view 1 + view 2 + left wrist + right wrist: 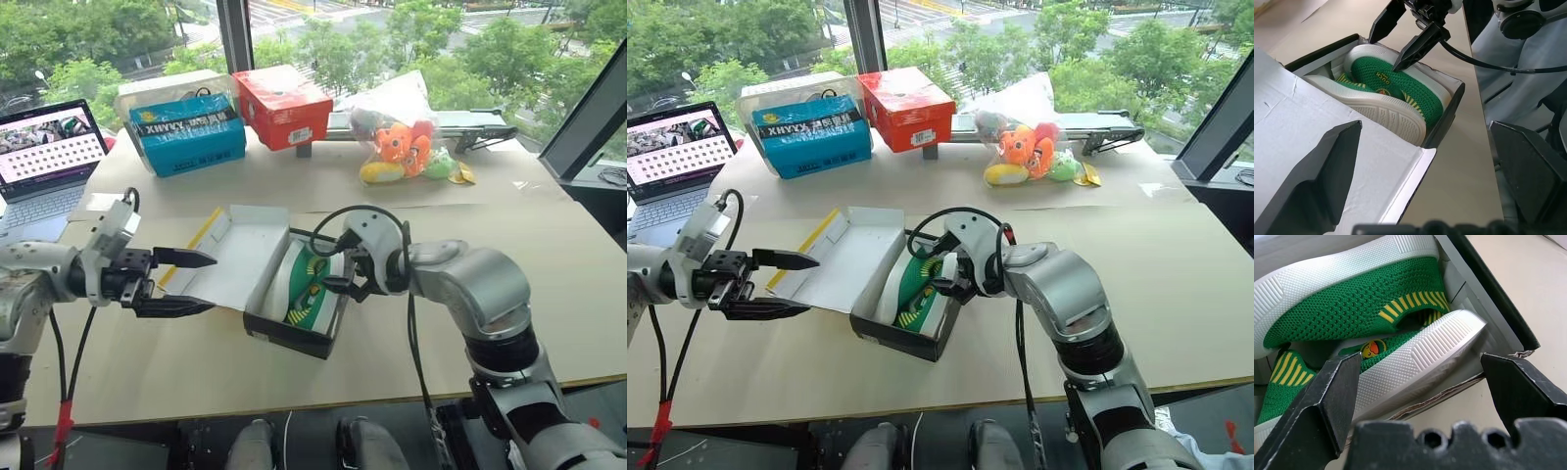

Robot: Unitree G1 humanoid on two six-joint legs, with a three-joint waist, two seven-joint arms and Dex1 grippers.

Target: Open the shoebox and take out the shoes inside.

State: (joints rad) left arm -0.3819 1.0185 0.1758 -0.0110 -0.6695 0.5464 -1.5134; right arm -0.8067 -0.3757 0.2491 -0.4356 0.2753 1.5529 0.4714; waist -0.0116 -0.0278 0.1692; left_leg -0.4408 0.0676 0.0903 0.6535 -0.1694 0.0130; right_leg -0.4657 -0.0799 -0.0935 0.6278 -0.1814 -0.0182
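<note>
- The yellow outside of the lid [240,257] of the shoebox [294,335] is hidden, since the lid is thrown back flat toward the robot's left; only its white inner face and a thin yellow edge are seen.
- The shoes [312,284] are partly concealed by the black walls of the box; they are packed on their sides, green knit with yellow stripes and white soles, one overlapping the other.
- A small round duck badge can be made out on one shoe in the right wrist view; its lettering is too small to be read.
- The laptop [47,157] is cut off at the left edge of the head views.
- The right gripper [345,278] is held over the open box, angled downward from a bent wrist, with its fingers [1327,401] spread wide apart on either side of a shoe's white sole; nothing is clamped.
- The left gripper [186,282] is held level, pointing toward the robot's right, with its fingers apart astride the free edge of the lid; contact cannot be told.
- The shoebox is set near the middle of the worktop [549,274]; a blue box [188,132], a red box [282,106] and a bagged orange plush toy [404,147] are ranged along the far side.
</note>
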